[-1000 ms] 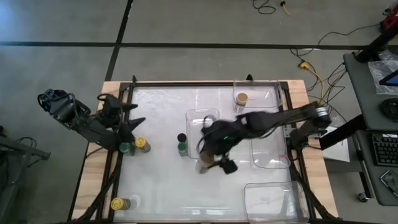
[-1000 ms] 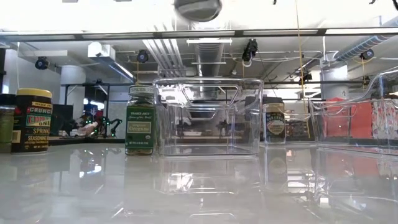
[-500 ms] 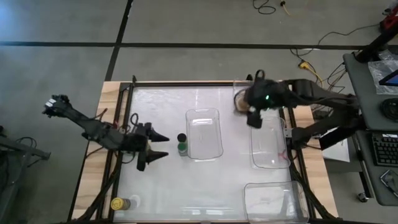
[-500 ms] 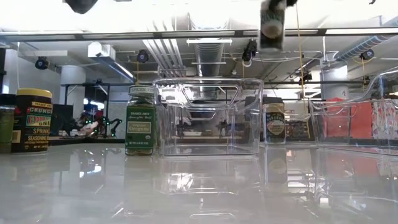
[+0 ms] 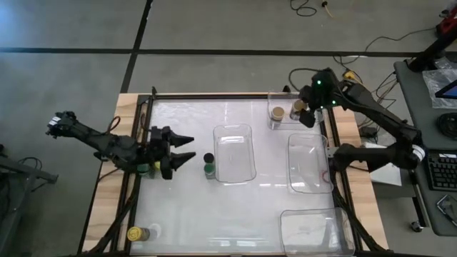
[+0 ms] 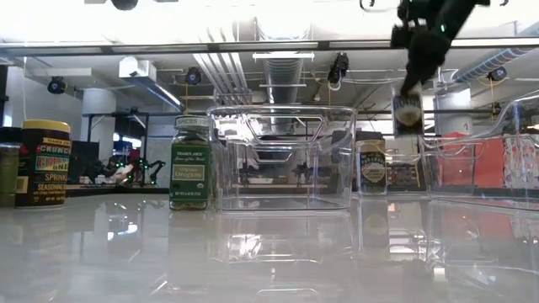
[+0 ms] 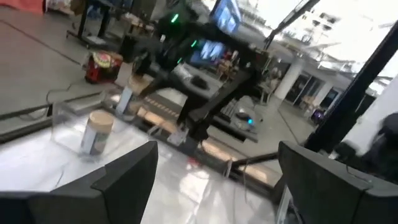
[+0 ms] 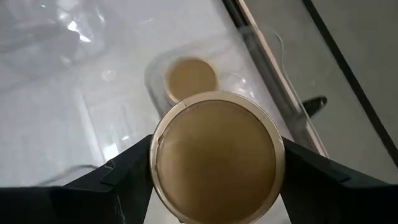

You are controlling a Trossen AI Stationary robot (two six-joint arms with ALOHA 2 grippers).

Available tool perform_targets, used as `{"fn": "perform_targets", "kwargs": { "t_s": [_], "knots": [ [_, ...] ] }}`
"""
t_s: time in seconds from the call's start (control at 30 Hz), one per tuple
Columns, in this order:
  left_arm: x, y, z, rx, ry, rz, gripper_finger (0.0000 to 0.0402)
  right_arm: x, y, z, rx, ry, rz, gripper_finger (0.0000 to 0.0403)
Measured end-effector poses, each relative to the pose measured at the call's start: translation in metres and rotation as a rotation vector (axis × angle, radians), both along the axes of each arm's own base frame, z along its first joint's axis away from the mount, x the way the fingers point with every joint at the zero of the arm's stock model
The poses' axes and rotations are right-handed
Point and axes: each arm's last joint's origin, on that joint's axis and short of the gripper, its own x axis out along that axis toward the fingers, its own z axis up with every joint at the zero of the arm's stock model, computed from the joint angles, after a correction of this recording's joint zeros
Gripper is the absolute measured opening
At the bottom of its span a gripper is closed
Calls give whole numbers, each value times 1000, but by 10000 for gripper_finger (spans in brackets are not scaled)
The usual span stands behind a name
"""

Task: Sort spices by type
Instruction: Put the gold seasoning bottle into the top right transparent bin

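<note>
My right gripper [image 5: 303,113] [image 8: 216,163] is shut on a tan-lidded spice jar [image 5: 298,108] [image 6: 408,110] over the far clear tray [image 5: 314,98]. A second tan-lidded jar [image 5: 277,113] [image 8: 189,77] stands upright in that tray. My left gripper [image 5: 187,149] [image 7: 217,168] hangs open near the table's left side and touches nothing. A black-lidded jar [image 5: 208,158] and a green-lidded jar [image 5: 209,170] [image 6: 190,162] stand just to its right. Another green-lidded jar [image 5: 145,168] shows partly under the left arm. A yellow-lidded jar [image 5: 134,233] stands at the near left corner. My right gripper pinches the tan-lidded jar at its lid end [image 8: 216,155], one finger [image 8: 124,180] on each side of the round top. The fingers come from above, pointing down. The jar hangs upright below them, lifted clear above the far tray's floor [image 6: 408,110].
A clear tray [image 5: 234,130] sits at the table's middle, another [image 5: 310,187] at the right edge, and a third [image 5: 314,214] at the near right corner. A dark frame [image 5: 214,96] rims the table. A yellow-lidded seasoning jar [image 6: 46,162] shows at the left in the low view.
My right gripper has carried the tan-lidded jar from the table's middle up and toward the far right corner, then lowered it over the far tray beside the other tan-lidded jar. My left gripper has reached toward the table's middle, then drifted slightly toward the far edge.
</note>
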Motion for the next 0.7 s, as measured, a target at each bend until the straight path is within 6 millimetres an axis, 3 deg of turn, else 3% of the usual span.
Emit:
{"fn": "perform_targets", "kwargs": {
  "t_s": [0.17, 0.43, 0.7],
  "knots": [
    [0, 0, 3, 62, 12, -2, 316, -14, -18, -29, 19, -67, 25, 280],
    [-1, 1, 4, 60, 7, -1, 316, -14, -23, -69, 33, -77, 114, 271],
    [-4, 2, 6, 76, 2, 0, 316, -11, -25, -87, 15, -108, 134, 276]
  ]
}}
